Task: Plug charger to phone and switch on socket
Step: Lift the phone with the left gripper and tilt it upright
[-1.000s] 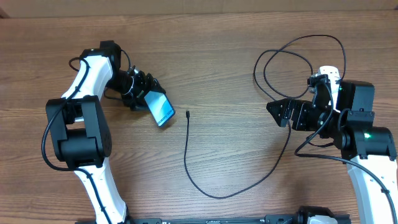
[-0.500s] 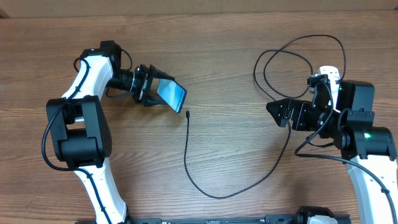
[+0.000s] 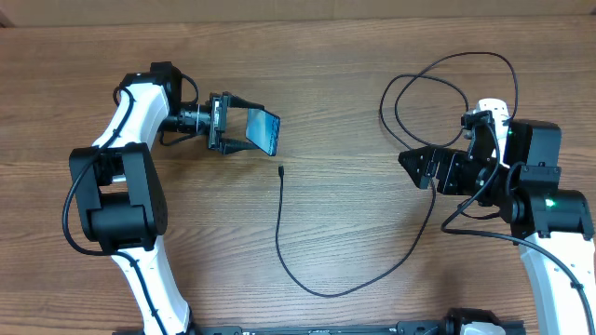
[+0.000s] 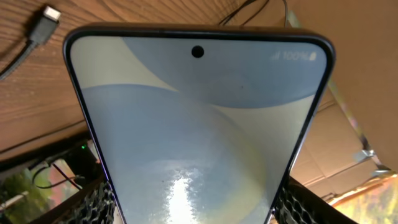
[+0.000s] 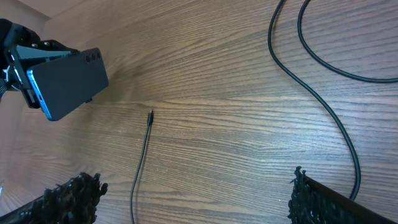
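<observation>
My left gripper [image 3: 244,132] is shut on the phone [image 3: 264,130] and holds it lifted and tilted above the table at the upper left. Its light blue screen fills the left wrist view [image 4: 199,124]; its dark back shows in the right wrist view [image 5: 68,87]. The charger's thin black cable [image 3: 279,233] lies on the table, its connector tip [image 3: 281,170] just below and right of the phone, also in the right wrist view [image 5: 150,114]. The cable loops up at the right [image 3: 447,79]. My right gripper [image 3: 421,169] is open and empty beside the cable. The socket is mostly hidden behind the right arm.
The wooden table [image 3: 354,121] carries the cable loops at the upper right [image 5: 323,56]. A white part [image 3: 492,110] shows behind the right arm. The table's far edge runs along the top of the overhead view.
My left gripper has lifted the phone and swung it up and to the right, turning it more on edge. The right arm and the cable have not moved.
</observation>
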{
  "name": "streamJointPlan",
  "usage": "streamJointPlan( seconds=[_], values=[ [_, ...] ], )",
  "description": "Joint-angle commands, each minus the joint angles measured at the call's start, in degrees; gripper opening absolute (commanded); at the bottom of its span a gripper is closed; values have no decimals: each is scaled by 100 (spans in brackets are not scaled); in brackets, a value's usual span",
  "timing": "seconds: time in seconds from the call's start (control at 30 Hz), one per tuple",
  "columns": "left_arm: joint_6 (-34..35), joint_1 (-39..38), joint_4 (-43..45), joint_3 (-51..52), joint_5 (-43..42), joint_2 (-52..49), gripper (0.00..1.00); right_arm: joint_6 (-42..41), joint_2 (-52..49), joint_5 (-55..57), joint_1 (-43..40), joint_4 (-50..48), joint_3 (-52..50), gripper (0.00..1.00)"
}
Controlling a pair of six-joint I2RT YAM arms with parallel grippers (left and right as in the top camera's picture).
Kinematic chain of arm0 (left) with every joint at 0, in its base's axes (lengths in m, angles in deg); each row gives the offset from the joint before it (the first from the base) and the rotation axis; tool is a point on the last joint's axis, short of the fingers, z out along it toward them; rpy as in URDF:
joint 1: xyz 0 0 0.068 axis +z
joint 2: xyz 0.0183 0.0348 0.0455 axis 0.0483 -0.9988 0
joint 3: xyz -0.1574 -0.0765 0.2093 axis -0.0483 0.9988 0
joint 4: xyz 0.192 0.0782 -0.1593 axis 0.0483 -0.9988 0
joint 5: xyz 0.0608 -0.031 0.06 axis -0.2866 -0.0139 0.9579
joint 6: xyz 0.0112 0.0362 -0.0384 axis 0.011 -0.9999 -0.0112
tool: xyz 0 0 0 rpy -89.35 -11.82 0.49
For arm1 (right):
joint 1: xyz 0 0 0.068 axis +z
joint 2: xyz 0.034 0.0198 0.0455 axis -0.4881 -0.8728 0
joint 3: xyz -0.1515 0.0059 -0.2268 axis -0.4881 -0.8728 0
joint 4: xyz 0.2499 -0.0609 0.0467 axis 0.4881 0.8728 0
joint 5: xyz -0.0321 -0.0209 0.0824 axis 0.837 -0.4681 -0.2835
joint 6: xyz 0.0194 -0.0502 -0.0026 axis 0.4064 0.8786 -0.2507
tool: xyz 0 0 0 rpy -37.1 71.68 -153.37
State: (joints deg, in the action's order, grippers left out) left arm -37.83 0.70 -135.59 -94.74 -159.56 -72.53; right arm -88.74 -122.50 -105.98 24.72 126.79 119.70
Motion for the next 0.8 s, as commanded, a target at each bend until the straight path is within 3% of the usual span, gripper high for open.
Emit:
streamJointPlan(
  seconds=[0.0, 0.57, 0.77],
  values=[
    [116, -33, -20, -85, -470, -37, 42, -24, 4, -83, 4, -52, 181, 100],
    [114, -181, 2, -85, -413, -37, 43, -175, 4, -304, 4, -170, 181, 100],
    [203, -254, 0, -85, -164, -37, 44, -907, -50, -354, 4, -411, 181, 100]
  ],
)
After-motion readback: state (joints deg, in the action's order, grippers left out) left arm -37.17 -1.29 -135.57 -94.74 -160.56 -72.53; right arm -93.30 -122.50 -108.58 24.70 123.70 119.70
